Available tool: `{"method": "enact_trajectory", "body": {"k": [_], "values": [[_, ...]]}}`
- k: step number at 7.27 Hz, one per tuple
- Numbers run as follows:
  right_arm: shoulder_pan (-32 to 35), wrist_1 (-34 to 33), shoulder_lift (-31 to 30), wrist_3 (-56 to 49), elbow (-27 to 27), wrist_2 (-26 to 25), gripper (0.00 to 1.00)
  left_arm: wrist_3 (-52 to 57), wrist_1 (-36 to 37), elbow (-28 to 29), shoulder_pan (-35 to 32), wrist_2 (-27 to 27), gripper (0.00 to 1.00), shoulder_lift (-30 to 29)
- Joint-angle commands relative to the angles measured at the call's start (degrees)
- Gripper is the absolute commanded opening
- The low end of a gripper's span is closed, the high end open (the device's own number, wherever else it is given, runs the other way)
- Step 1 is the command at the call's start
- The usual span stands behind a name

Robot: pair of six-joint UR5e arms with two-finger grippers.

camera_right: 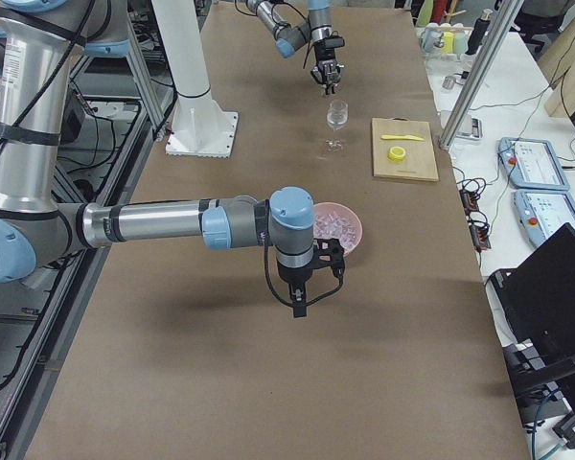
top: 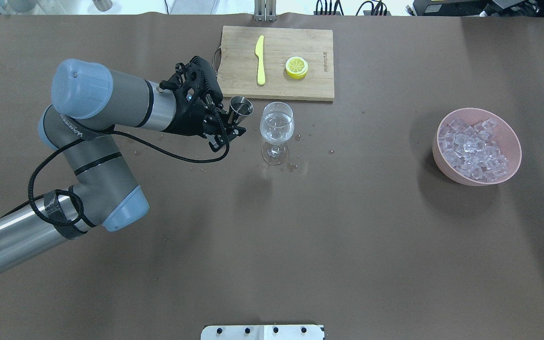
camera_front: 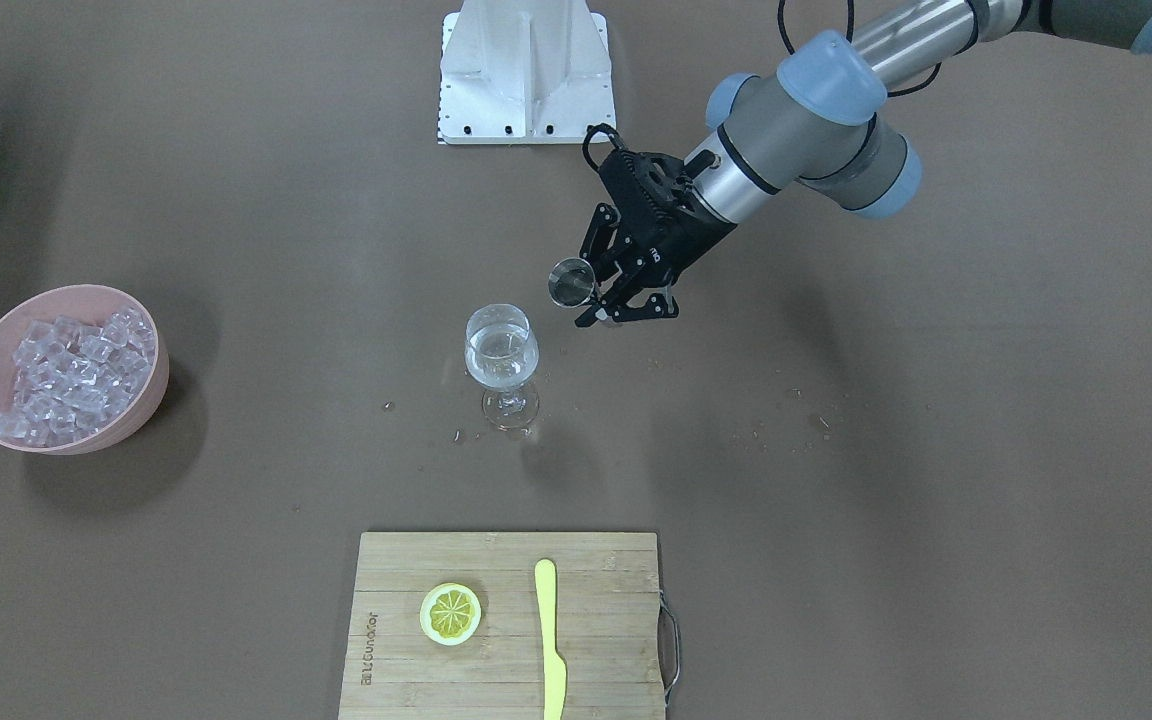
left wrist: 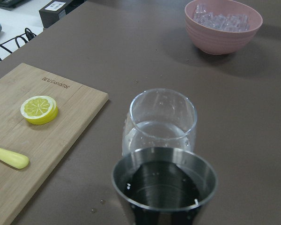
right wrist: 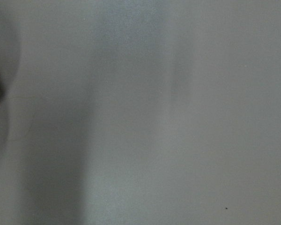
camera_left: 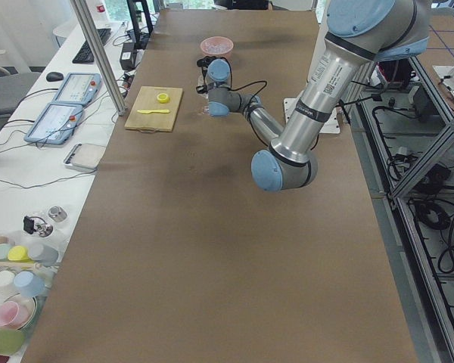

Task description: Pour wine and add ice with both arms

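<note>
Right now the left arm [top: 111, 101] reaches over the middle of the desk [top: 300, 259]. The left gripper [camera_front: 601, 288] has its fingers pinched on the body of a small steel jigger [top: 241, 107]. The jigger hangs in the air just beside the rim of the wine glass [camera_front: 502, 350] without touching it, on the side towards the desk's left end. In the left wrist view its mouth faces the camera, and a few drops cling to the inside wall.

The glass stands upright, near the bamboo cutting board [camera_front: 596, 600] that lies against the desk's far edge, across from the robot. The wine [camera_front: 501, 368] sits in the glass as a clear, colourless pool that fills the lower part of it. Small droplets [top: 293, 166] speckle the brown surface around its foot.

The ice [top: 472, 148] is heaped in a pink bowl [top: 446, 170] towards the desk's right end, well apart from the glass.

On the board, a yellow lemon slice [camera_front: 451, 613] lies beside a yellow plastic knife [camera_front: 549, 640], apart from it.

The right arm [camera_right: 163, 222] stretches along the desk's right end. The right gripper [camera_right: 318, 268] hangs above the surface just beside the bowl. Only the side view shows it, and I cannot tell whether its fingers are spread or pressed together. The right wrist camera shows only bare desk and a sliver of pale rim at its left edge.
</note>
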Motion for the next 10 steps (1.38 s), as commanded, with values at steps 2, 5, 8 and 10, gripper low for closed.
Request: {"method": "enact_trajectory", "body": {"k": [2,5,8,10], "values": [[0.08,-0.01,-0.01,0.00,0.00,0.00,1.00,0.23,9.60,-1.83,0.07,0.43,0.00,-3.06],[0.17,-0.01,-0.01,0.00,-0.09,0.00,1.00,3.47,18.77,-4.66,0.15,0.61,0.00,-4.47],[0.17,-0.01,0.08,0.00,-0.44,0.00,1.00,6.20,25.62,-4.75,0.33,3.39,0.00,-7.01],[0.17,-0.01,0.17,0.00,-0.53,0.00,1.00,7.78,30.71,-4.75,1.30,5.09,0.00,-8.86]]}}
